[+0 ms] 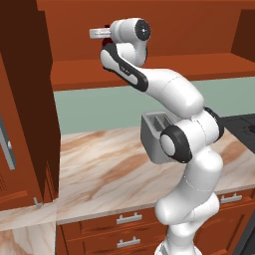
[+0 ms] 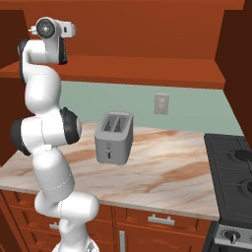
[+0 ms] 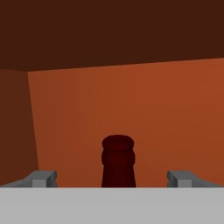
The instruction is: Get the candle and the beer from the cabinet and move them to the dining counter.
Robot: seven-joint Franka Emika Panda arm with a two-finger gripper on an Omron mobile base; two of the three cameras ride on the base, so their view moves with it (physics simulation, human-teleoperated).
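Reaching high into the cabinet (image 1: 149, 20), the gripper (image 3: 112, 180) is standing released, its fingers (image 3: 43, 178) spread wide on either side of the beer (image 3: 117, 161), whose dark neck is rising between them without touching, near the cabinet's far wall.

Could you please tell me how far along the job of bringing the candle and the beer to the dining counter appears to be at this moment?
Done: the cabinet stands open and the arm reaches inside.

In hand: the gripper is open, with the beer neck between its fingertips but not gripped.

Left: grasping the bottle, carrying it over, then the candle. The toaster counter carries neither item.
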